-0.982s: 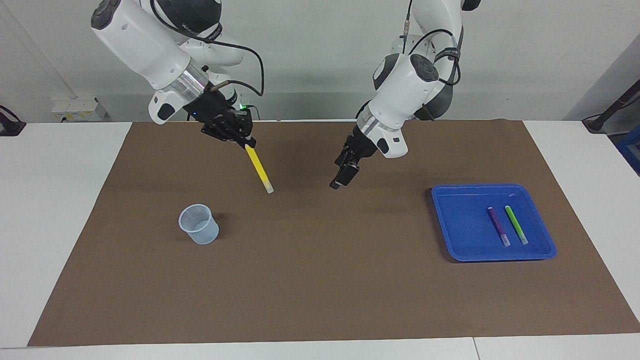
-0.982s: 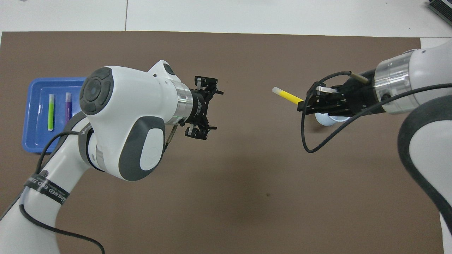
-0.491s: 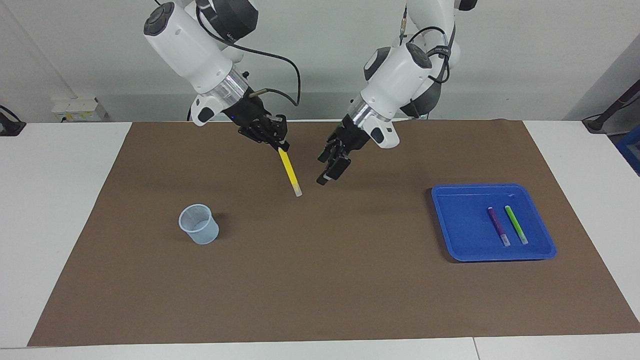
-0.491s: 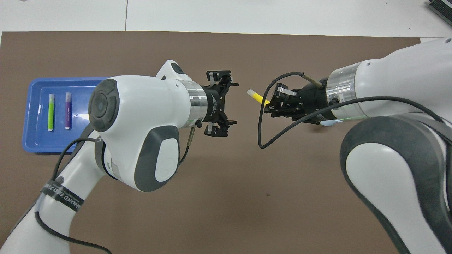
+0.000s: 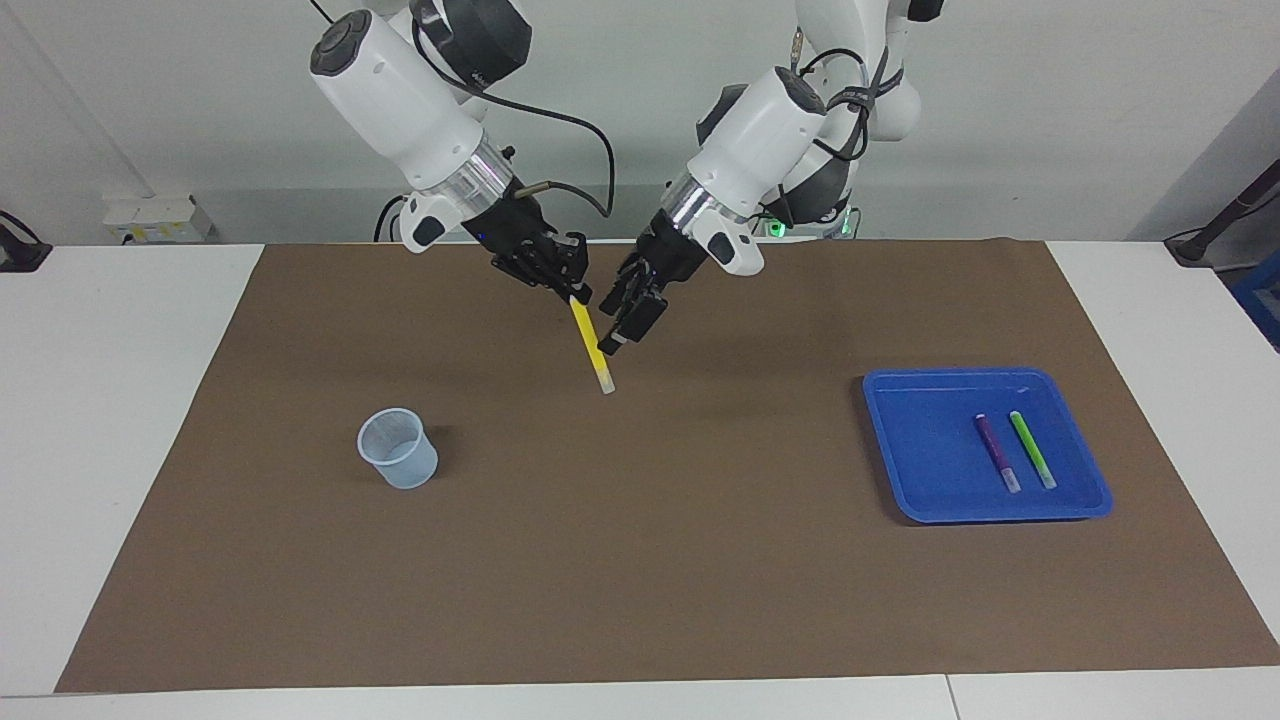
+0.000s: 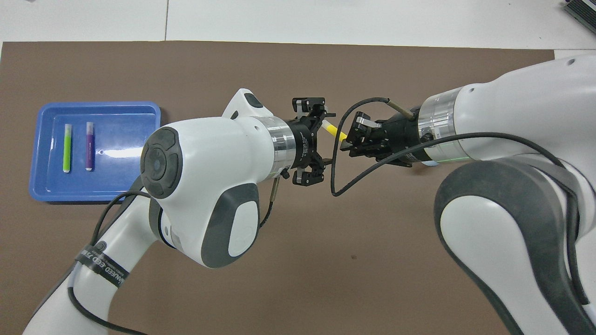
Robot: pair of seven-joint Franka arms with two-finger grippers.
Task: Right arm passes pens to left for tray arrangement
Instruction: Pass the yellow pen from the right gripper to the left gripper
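Brown matting covers the white table across most of the facing frame. You have both arms meeting in the upper centre of that frame, the right arm entering from the upper left and the left arm from the upper right.

Tray: blue, flat on the mat at centre right of the facing frame. Clear cup: upright at centre left, nothing visible inside.

Right gripper: fingertips pinched on the upper end of the yellow pen, which hangs slanted above the mat, pale end lowest. Left gripper: drawn up against the pen's lower half, fingers spread wide on either side of it in the overhead frame; whether they touch the pen cannot be told.

Purple pen and green pen: lying side by side in the tray, apart, pale ends toward the bottom of the facing frame.

Assessment: two of three pens are placed. The third is at the handover point and not yet taken. Remaining for you, as judged: the left claw's closure, the right's release, carriage to the tray, and placement beside the other two
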